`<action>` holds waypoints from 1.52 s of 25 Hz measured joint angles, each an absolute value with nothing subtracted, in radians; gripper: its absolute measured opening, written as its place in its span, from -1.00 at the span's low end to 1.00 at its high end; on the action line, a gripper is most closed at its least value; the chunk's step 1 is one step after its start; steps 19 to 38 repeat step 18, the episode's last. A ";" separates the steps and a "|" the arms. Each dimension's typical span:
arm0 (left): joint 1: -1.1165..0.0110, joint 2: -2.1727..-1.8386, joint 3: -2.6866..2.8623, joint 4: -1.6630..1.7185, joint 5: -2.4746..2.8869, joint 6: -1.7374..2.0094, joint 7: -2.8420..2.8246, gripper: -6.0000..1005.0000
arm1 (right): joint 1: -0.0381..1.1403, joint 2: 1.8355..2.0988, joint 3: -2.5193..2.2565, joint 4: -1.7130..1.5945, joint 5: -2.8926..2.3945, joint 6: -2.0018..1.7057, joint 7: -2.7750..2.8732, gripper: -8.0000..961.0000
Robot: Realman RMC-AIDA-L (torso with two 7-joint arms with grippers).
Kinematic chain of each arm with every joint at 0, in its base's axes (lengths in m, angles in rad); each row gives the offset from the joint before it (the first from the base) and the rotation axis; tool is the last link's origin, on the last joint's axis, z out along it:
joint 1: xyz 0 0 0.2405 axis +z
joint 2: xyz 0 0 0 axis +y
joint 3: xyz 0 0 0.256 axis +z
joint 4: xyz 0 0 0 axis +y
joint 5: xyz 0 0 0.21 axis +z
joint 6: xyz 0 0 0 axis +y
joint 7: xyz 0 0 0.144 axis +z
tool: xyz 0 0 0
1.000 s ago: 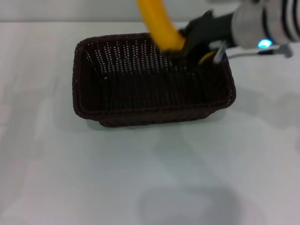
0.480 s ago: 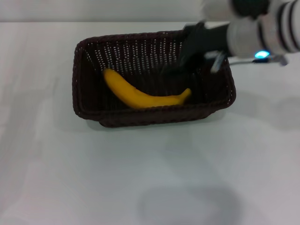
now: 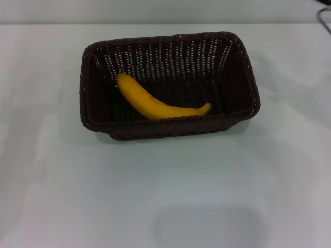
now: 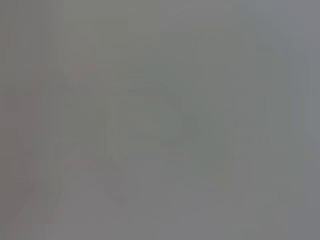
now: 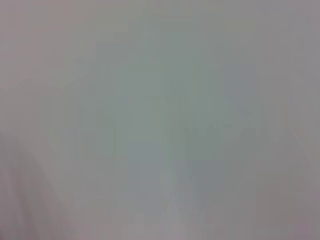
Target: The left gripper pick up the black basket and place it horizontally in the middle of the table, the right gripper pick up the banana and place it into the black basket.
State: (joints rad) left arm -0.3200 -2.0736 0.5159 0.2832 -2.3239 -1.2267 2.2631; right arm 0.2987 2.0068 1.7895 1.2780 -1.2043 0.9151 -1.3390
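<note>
On the left of the head view there is only bare white tabletop (image 3: 46, 181), smooth and unmarked, and no left gripper shows anywhere in it; the left wrist view gives a featureless grey field, so whether that gripper is open or closed cannot be told. Moving toward the centre, the black basket (image 3: 98, 121) sits flat on the tabletop with its long axis running across the view, left to right, a rectangular woven wicker form with rounded corners, a braided rim and slatted sides that let small glints of light through the far wall. Inside it lies the banana (image 3: 150, 103), a smooth, unmarked yellow curve resting on the basket floor; its thicker end is up toward the left inner wall and its small dark-tipped stem points toward the right, near the front wall, so its long axis runs diagonally but roughly along the basket's length. It is fully within the rim, and nothing is touching it. Further right, the tabletop is bare again, and the right gripper is also absent from the head view; the right wrist view is an equally blank pale field, so its state cannot be told either. With the basket laid horizontally near the middle and the banana inside, both parts of the task look complete, and no reach toward either thing seems called for from either side.
</note>
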 joint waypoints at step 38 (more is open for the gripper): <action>-0.298 -2.084 0.517 0.186 -2.231 -1.273 2.283 0.66 | 0.305 2.014 1.982 0.404 -0.535 1.013 -2.619 0.78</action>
